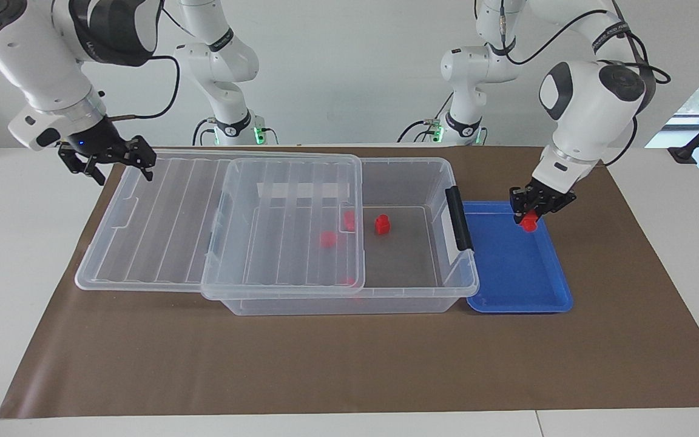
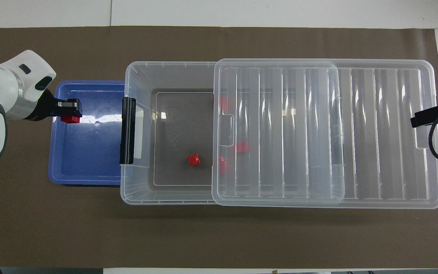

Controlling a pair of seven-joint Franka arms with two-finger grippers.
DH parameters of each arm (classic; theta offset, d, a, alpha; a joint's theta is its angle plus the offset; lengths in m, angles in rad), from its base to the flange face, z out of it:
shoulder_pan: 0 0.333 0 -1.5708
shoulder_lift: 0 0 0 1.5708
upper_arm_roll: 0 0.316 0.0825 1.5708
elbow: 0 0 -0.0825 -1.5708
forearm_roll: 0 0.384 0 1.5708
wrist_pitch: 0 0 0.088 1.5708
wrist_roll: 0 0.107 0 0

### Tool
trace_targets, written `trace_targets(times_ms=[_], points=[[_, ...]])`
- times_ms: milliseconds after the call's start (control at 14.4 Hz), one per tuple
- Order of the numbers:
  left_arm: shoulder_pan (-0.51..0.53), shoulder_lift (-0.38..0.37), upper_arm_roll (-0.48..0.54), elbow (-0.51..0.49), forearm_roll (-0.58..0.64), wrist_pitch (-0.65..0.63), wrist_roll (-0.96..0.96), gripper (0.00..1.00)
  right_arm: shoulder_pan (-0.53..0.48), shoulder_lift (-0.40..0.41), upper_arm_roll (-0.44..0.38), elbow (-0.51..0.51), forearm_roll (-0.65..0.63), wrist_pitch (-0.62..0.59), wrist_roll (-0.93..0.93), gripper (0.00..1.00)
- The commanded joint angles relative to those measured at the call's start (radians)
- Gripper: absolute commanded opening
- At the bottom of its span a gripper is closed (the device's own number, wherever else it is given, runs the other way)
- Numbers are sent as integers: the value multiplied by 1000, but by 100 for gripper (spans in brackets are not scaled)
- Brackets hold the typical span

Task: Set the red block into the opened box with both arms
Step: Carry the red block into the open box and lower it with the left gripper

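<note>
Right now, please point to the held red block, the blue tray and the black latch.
red block [image 1: 530, 224], facing view, its lower face.
blue tray [image 2: 89, 160], overhead view, bare floor.
black latch [image 2: 127, 130], overhead view, its middle.
</note>
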Motion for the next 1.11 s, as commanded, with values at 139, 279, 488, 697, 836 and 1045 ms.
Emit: trace_targets(times_ms=[139, 279, 488, 697, 836, 1045], points=[[-190, 15, 2, 37, 51, 18, -245, 0, 2, -24, 58, 3, -2, -58, 145, 100], [-274, 34, 0, 32, 82, 41, -368, 0, 3, -25, 70, 0, -1, -55, 156, 100], [-345, 112, -1, 19, 99, 155, -483, 0, 2, -33, 72, -20, 1, -14, 156, 100], [-365, 166, -1, -16, 100, 254, -525, 0, -1, -30, 73, -25, 10, 6, 156, 100], [-365, 196, -1, -55, 100, 330, -525, 0, -1, -24, 72, -17, 8, 2, 157, 100], [-373, 267, 0, -57, 108, 386, -527, 0, -1, -28, 72, -22, 8, -7, 156, 100]])
